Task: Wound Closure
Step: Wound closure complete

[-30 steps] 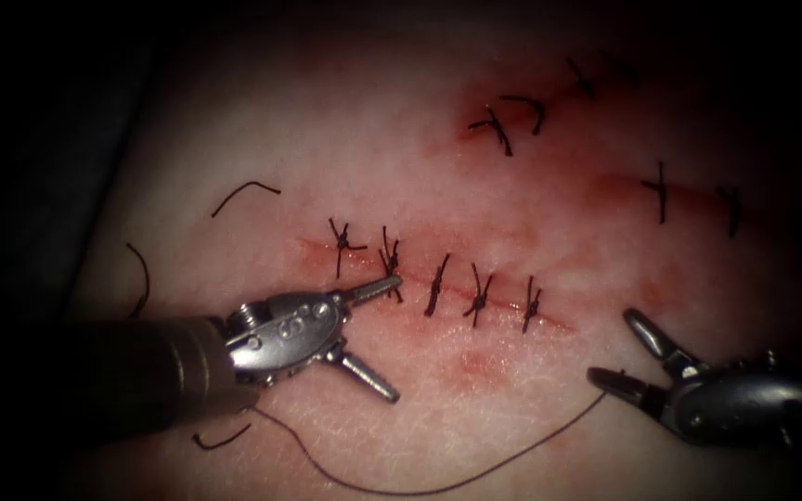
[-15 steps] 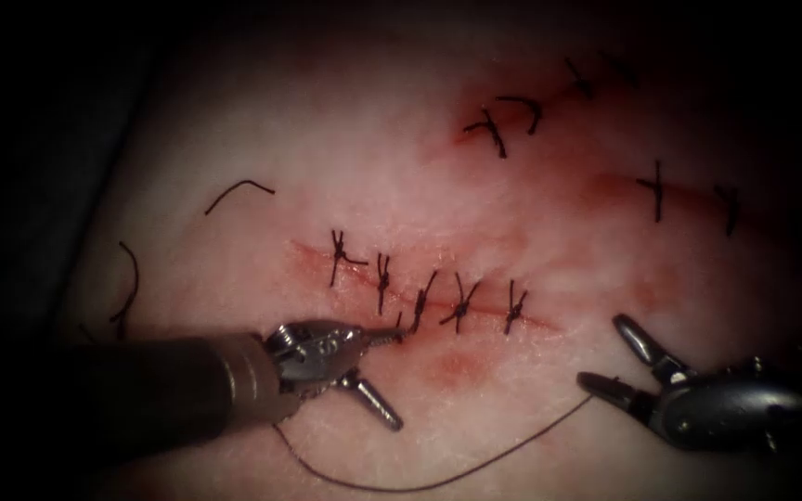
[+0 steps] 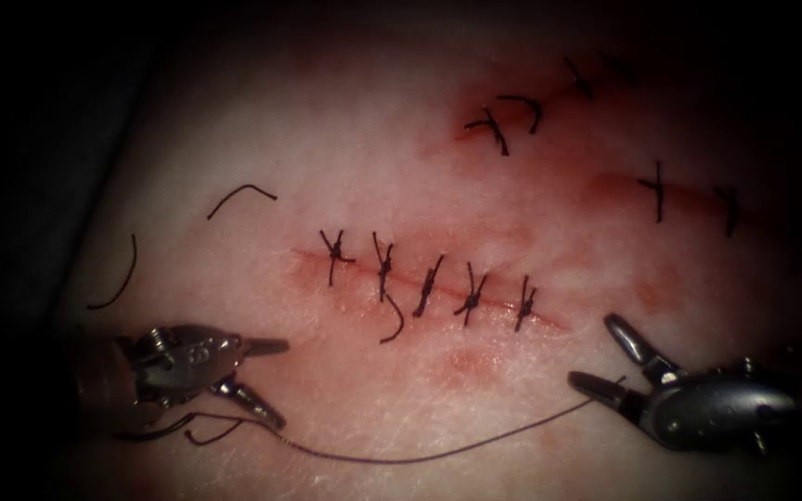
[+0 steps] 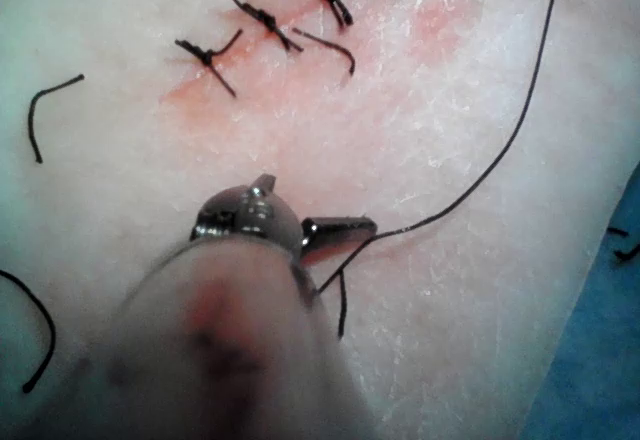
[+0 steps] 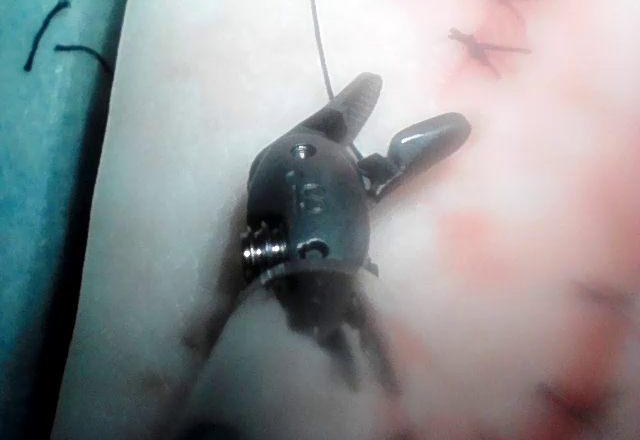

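The left tool (image 3: 266, 380) has its fingers spread and holds nothing; the right tool (image 3: 596, 357), likewise spread, is empty. The thread (image 3: 420, 456), limp and light, lies near the cut (image 3: 420, 283); take hold mid-strand.

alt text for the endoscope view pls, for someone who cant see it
A cut in pale tissue is closed by five dark stitches. Below it, the left tool and the right tool rest with jaws open, holding nothing, and a long thread runs between them. Cut ends of thread lie at left.
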Available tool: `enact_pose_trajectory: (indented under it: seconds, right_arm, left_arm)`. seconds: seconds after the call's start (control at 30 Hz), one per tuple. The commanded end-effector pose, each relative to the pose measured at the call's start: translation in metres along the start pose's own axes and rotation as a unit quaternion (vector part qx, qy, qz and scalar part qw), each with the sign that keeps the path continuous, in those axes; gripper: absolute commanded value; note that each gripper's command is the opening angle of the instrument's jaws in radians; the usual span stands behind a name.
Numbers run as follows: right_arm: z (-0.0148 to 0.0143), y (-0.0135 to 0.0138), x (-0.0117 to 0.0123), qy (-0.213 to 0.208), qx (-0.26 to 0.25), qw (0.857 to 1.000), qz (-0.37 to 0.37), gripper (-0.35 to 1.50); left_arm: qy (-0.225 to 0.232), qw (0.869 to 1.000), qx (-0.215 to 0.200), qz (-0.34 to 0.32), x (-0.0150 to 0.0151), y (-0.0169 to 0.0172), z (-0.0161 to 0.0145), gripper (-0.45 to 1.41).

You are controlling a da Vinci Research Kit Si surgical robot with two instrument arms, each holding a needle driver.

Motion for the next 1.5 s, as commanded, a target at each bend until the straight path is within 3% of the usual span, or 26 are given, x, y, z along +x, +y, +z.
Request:
enact_pose_trajectory:
  seconds: [0.03,0.17,0.3,0.5,0.87,1.2,1.5]
  right_arm:
    - [0.0005,-0.0005,-0.0001,0.0,0.002,1.0,0.002,1.25]
    - [0.0006,0.0007,0.0006,-0.013,0.022,0.999,0.042,1.33]
    - [0.0005,0.0024,0.0017,-0.02,0.036,0.997,0.068,1.35]
    - [0.0003,0.0056,0.0036,-0.011,0.094,0.984,0.153,1.36]
    - [0.0011,0.0084,0.0057,0.002,0.18,0.968,0.174,1.4]
    - [0.001,0.0103,0.0069,-0.003,0.196,0.965,0.175,1.4]
    - [0.0014,0.0112,0.0078,-0.001,0.196,0.968,0.158,1.4]
  left_arm:
    - [0.018,1.0,0.0,0.008,0.0005,-0.0001,0.001,0.42]
    - [0.097,0.992,0.02,0.079,0.0034,-0.0001,0.0015,-0.06]
    - [0.138,0.985,0.021,0.102,0.0053,-0.0008,0.0017,-0.1]
    - [0.187,0.977,0.037,0.098,0.0078,-0.001,-0.0006,0.69]
    - [0.194,0.964,0.067,0.171,0.0103,0.0011,-0.0059,0.68]
    - [0.195,0.963,0.061,0.177,0.0102,0.0008,-0.0068,0.46]
    - [0.193,0.963,0.059,0.179,0.0102,0.0007,-0.0068,0.46]
